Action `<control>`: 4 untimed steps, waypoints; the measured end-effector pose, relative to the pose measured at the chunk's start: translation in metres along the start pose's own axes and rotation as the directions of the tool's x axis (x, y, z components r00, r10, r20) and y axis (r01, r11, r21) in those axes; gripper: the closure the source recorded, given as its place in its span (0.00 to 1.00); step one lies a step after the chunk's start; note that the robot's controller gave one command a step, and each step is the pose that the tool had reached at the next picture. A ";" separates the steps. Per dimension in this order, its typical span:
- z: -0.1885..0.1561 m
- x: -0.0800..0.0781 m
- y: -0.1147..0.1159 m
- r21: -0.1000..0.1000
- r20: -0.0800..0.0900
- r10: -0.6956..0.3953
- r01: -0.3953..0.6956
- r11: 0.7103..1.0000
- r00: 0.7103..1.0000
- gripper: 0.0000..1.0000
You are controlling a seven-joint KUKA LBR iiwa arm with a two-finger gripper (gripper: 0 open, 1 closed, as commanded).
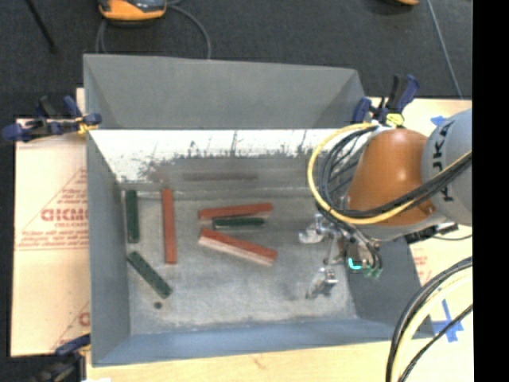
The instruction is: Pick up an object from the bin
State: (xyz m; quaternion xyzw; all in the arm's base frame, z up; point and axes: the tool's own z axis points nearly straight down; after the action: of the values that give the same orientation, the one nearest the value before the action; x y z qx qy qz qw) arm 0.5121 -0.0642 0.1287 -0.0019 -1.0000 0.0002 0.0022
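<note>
Six sticks lie on the floor of the bin (223,344), all of them to the left of the jaws. Far left we see a green stick (131,216) and, near it on the right, an orange stick (169,225), both lying lengthwise from near to far. A slanted green stick (149,273) lies by the near left corner. In the middle, three lie close together: a far orange stick (235,211), a thin green stick (238,223) just on its near side, and a pink stick (237,247) tilted down to the right. The arm (390,177) reaches in from the right, and its jaws stand spread apart, one tip farther and one nearer, low over the grey floor at the bin's right end. The pink stick's right end is the closest thing to them, though clearly apart from them.
</note>
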 end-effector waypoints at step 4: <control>0.049 -0.037 0.025 0.000 0.001 -0.025 0.025 1.000 1.000 1.00</control>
State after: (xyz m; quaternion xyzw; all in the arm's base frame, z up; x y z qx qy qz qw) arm 0.5487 -0.0391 0.0794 0.0105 -0.9999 0.0004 0.0015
